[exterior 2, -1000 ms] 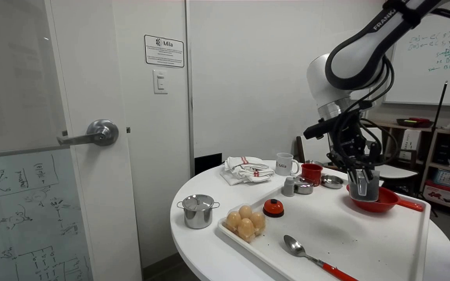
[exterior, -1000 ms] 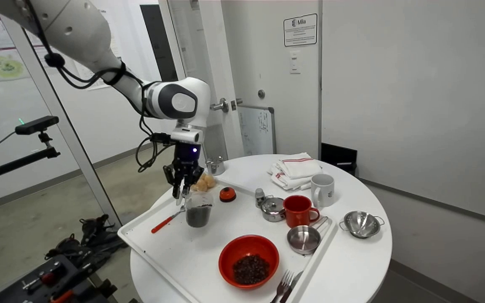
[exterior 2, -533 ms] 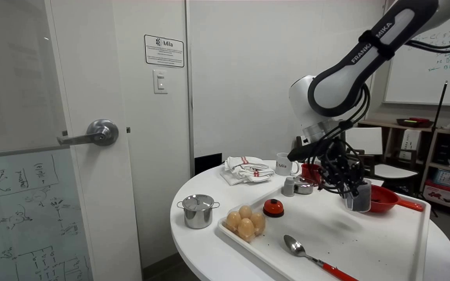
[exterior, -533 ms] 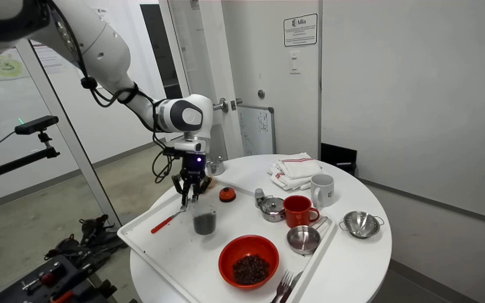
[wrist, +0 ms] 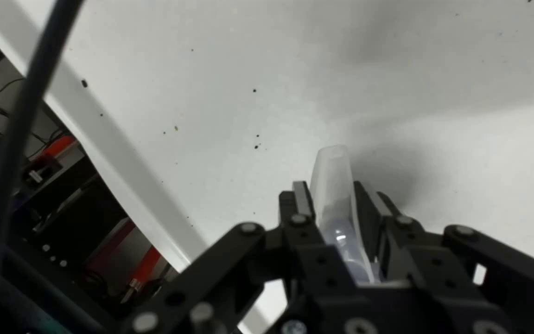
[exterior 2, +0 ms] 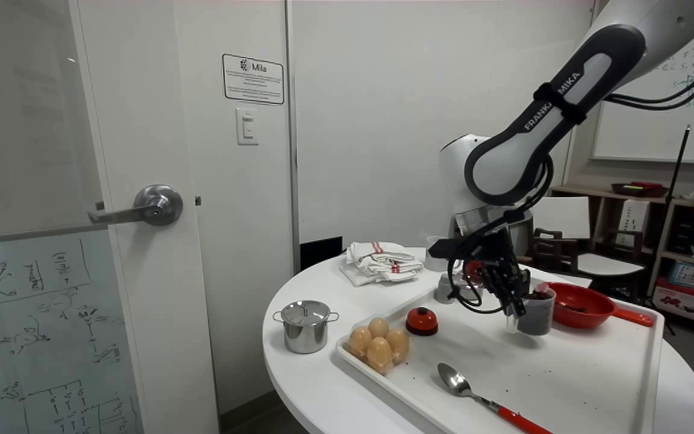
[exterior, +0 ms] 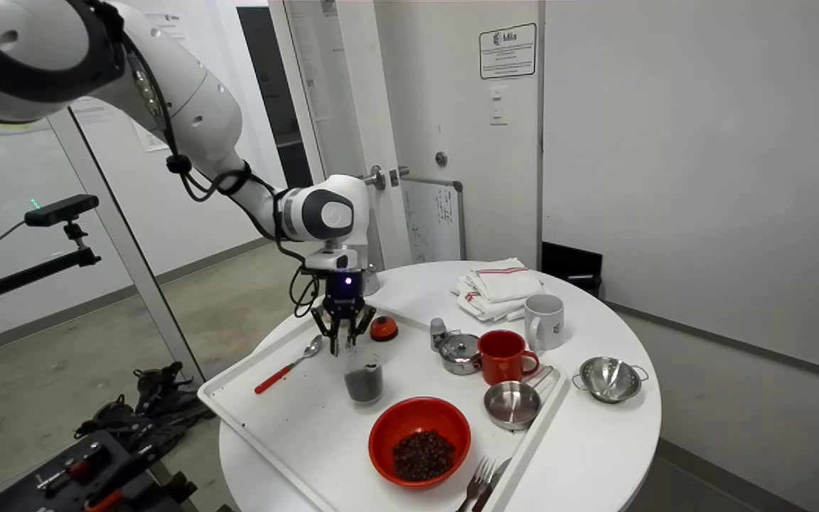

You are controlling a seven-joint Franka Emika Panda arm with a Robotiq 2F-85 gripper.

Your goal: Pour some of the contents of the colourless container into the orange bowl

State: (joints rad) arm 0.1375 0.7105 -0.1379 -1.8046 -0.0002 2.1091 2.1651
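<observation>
Spillage threatens: the clear cup (exterior 2: 535, 319), just beside the end effector (wrist: 335, 197) clamped on its handle (wrist: 332, 174) alone, could twist, weighed by its dark contents (exterior 2: 537, 296), or tip short of the red-orange bowl (exterior: 409, 418) beyond.

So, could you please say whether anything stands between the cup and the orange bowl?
Nothing visible does: in an exterior view, only tray shows between the cup, held in the jaws, and the orange bowl. The cup may need lifting over the bowl's rim.
</observation>
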